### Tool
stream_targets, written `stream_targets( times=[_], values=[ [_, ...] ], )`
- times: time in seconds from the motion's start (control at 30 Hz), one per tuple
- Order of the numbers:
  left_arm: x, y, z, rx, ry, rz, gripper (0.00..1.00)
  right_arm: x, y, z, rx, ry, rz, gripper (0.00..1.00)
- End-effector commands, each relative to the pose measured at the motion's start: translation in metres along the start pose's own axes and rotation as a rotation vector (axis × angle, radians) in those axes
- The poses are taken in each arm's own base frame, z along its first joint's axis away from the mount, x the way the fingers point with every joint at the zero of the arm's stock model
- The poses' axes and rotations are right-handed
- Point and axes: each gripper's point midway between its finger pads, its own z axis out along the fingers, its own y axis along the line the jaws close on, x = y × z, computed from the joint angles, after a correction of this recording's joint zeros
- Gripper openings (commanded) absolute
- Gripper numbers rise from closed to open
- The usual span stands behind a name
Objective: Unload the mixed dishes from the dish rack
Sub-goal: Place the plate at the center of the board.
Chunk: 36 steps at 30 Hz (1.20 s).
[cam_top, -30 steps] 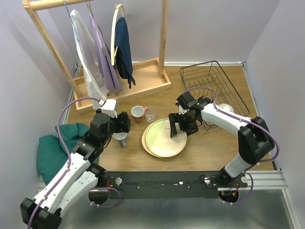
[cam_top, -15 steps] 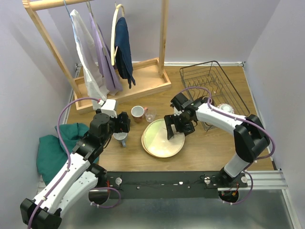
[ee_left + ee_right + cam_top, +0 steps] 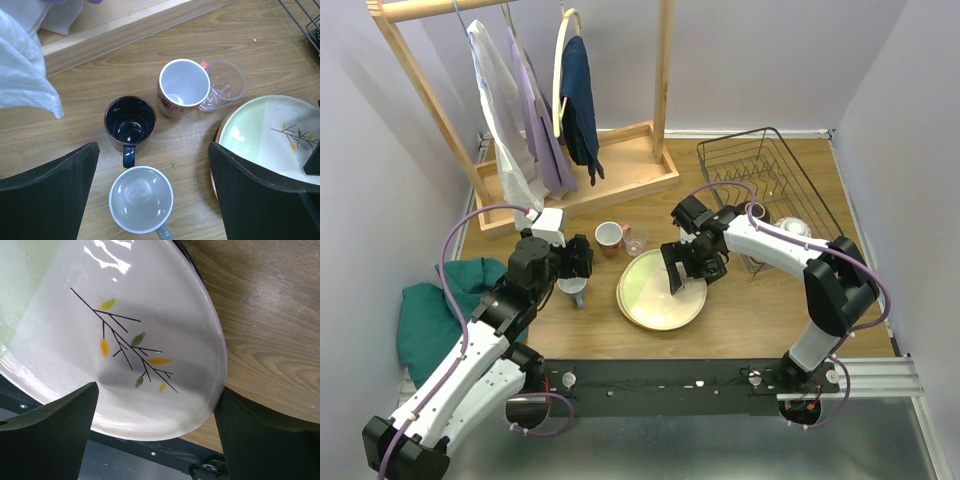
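Hovering my right gripper (image 3: 688,272), jaws apart, over the stacked plates (image 3: 650,295) and left gripper (image 3: 582,258), likewise apart, over mugs (image 3: 131,120) and glass (image 3: 226,86), I judge at least two dishes left in the far-right rack (image 3: 765,160).

lower plate (image 3: 621,298): mostly hidden under twig plate (image 3: 650,290) | dish rack (image 3: 307,22): cut by frame edge

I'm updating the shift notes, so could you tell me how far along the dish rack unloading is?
Done: the plate stack, dark mug, grey mug, patterned mug and glass sit on the table. In hand: nothing; the right gripper hangs open over the twig plate, the left gripper open above the mugs. Left: at least one pale dish shows in the dish rack.
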Motion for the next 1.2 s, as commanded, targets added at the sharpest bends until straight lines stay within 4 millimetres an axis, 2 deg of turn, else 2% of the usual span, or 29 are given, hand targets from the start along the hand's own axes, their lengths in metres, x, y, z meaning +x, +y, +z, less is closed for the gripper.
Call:
stream_targets(
  times=[0.0, 0.3, 0.53, 0.63, 0.77, 0.93, 1.17],
  values=[
    [-0.01, -0.003, -0.002, 0.015, -0.023, -0.01, 0.99, -0.006, 0.008, -0.009, 0.004, -0.012, -0.029, 1.0],
    [-0.008, -0.003, -0.002, 0.018, -0.016, -0.01, 0.99, -0.018, -0.006, -0.032, 0.097, -0.072, -0.046, 1.0],
    [-0.008, -0.004, -0.002, 0.018, -0.016, -0.01, 0.99, -0.012, -0.007, -0.025, 0.093, -0.054, -0.049, 1.0],
    [-0.008, -0.003, -0.002, 0.016, -0.015, -0.01, 0.99, -0.018, -0.009, -0.033, 0.108, -0.094, -0.047, 1.0],
    [-0.008, -0.004, -0.002, 0.021, -0.017, -0.01, 0.99, -0.022, -0.003, -0.035, 0.081, -0.105, -0.06, 1.0],
    [-0.008, -0.003, -0.002, 0.02, -0.016, -0.009, 0.99, -0.019, 0.02, -0.026, -0.056, -0.088, -0.061, 1.0],
    [-0.009, -0.004, -0.003, 0.022, -0.02, -0.01, 0.99, -0.012, 0.016, -0.021, -0.045, -0.06, -0.062, 1.0]
  ],
)
